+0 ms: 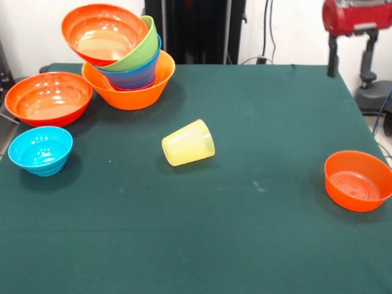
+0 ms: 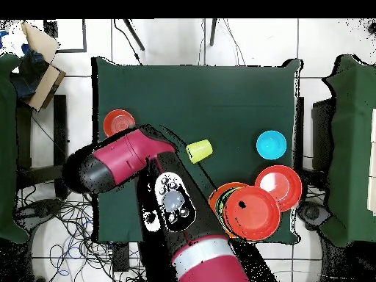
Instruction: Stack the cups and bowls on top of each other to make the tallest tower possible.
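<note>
The tower stands at the far left: a large light-orange bowl (image 1: 128,89) holds magenta, blue and lime green bowls, with a red-orange bowl (image 1: 104,32) tilted on top. It also shows in the overhead view (image 2: 250,211). The pale-yellow cup (image 1: 188,143) lies on its side mid-table, also seen from overhead (image 2: 199,150). A red-orange bowl (image 1: 49,98), a cyan bowl (image 1: 40,150) and a small orange bowl (image 1: 358,180) stand apart. My gripper (image 1: 332,56) hangs at the far right, high above the table and away from every bowl. Its state does not show.
The green cloth table (image 1: 245,233) has its right edge close to the small orange bowl. From overhead, the red arm (image 2: 132,158) reaches over the table's left side near the small orange bowl (image 2: 117,123). Cables and a stand sit behind the table.
</note>
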Controlling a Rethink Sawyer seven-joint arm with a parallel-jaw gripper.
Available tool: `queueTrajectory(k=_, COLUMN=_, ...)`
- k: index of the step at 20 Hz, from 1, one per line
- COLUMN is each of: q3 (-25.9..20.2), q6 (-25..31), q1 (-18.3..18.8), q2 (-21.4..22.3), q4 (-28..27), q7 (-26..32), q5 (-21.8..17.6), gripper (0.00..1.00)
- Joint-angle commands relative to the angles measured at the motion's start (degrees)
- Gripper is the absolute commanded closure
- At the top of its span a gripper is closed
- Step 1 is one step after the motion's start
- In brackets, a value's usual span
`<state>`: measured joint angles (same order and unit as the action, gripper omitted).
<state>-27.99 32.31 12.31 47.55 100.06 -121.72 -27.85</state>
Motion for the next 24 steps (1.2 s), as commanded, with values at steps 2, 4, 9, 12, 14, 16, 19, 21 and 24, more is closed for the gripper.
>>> queueTrajectory(k=2, q3=2.27, q6=8.12, q1=-0.32, q2=-11.01, q4=-14.46, q7=4.82, q5=-3.38, gripper=0.00)
queueTrajectory(k=4, q3=2.08, q6=6.93, q1=0.28, q2=-14.03, q4=-15.40, q7=5.89, q5=-3.86, gripper=0.00)
queueTrajectory(k=9, q3=5.52, q6=-1.11, q1=-1.15, q2=-18.30, q4=-13.44, q7=2.73, q5=-8.53, gripper=0.00)
queueTrajectory(k=12, q3=8.79, q6=-5.44, q1=-3.35, q2=-19.60, q4=-11.91, q7=-1.89, q5=-10.60, gripper=0.00)
queueTrajectory(k=14, q3=10.48, q6=-7.10, q1=-4.48, q2=-19.91, q4=-10.92, q7=-3.89, q5=-11.02, gripper=0.00)
queueTrajectory(k=16, q3=11.77, q6=-8.84, q1=-5.19, q2=-20.80, q4=-10.39, q7=-4.82, q5=-11.38, gripper=0.00)
queueTrajectory(k=19, q3=12.84, q6=-10.57, q1=-5.39, q2=-23.02, q4=-11.02, q7=-4.06, q5=-11.76, gripper=0.00)
queueTrajectory(k=21, q3=14.69, q6=-11.35, q1=-6.75, q2=-25.31, q4=-12.61, q7=-4.43, q5=-12.64, gripper=0.00)
queueTrajectory(k=24, q3=17.82, q6=-12.77, q1=-9.49, q2=-28.22, q4=-15.08, q7=-6.27, q5=-13.06, gripper=0.00)
